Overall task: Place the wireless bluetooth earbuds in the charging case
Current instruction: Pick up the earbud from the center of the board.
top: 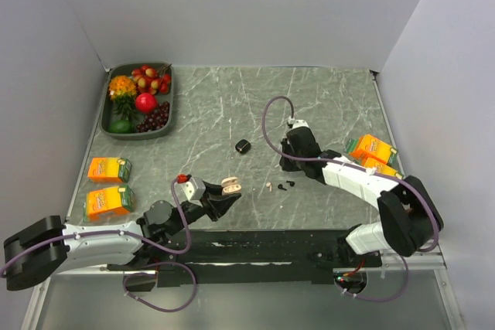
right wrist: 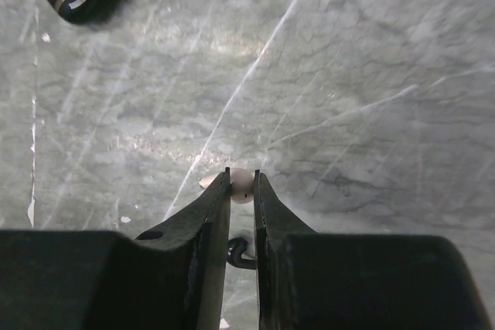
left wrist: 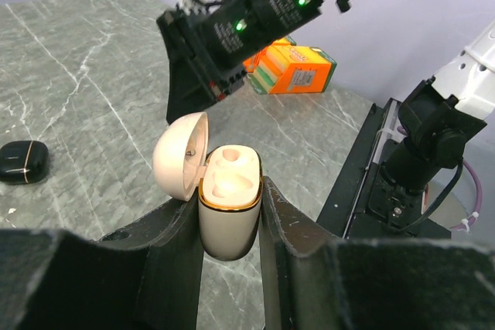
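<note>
Pick-up: my left fingers (left wrist: 288, 241) clamp the open, empty beige case (left wrist: 229, 226) over the tabletop's near edge. My right fingers (right wrist: 205, 226) pinch a pale earbud (right wrist: 243, 186) nearby. Next I lift it and align it with a socket.

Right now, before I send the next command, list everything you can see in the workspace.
tray: 1, dark grey, far left corner, holds mixed fruit
cartons: 4, orange, two at left edge, two at right edge
black charging case: 1, glossy, closed, centre
black earbuds: 2, loose, front centre
pale earbuds: 2, beige, one beside the black earbuds, one between the right pincer's tips
beige charging case: 1, lid open, sockets empty, held up
left pincer: 1, black, shut on beige charging case
right pincer: 1, black, nearly closed at pale earbud; grip unclear
</note>
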Tool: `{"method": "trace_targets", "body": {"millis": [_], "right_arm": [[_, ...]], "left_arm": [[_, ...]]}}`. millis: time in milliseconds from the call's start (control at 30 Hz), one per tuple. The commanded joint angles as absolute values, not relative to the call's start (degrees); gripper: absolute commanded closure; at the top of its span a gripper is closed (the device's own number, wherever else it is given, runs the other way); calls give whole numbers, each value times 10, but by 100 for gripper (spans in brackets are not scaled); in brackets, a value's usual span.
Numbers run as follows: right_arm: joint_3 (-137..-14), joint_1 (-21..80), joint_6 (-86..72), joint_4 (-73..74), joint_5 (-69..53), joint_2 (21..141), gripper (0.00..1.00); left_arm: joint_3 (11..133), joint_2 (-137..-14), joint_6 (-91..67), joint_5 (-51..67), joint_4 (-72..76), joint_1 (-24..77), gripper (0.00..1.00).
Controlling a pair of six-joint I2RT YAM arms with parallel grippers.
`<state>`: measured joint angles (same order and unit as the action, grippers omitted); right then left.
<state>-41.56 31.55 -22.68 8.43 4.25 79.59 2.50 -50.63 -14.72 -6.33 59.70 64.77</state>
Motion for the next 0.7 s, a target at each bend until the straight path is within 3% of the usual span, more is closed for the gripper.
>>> {"method": "trace_targets", "body": {"millis": [0,233,667], "right_arm": [[-422,331,-201,91,95,756,100],[-462,431,-143,126,254,673,100],[-566,622,27,192,417,553,100]], "left_arm": [[14,-515,-152,-62,636,651,99],[15,-519,-149,-59,642,650,99],[34,-603,-141,-62,752,650,99]]}}
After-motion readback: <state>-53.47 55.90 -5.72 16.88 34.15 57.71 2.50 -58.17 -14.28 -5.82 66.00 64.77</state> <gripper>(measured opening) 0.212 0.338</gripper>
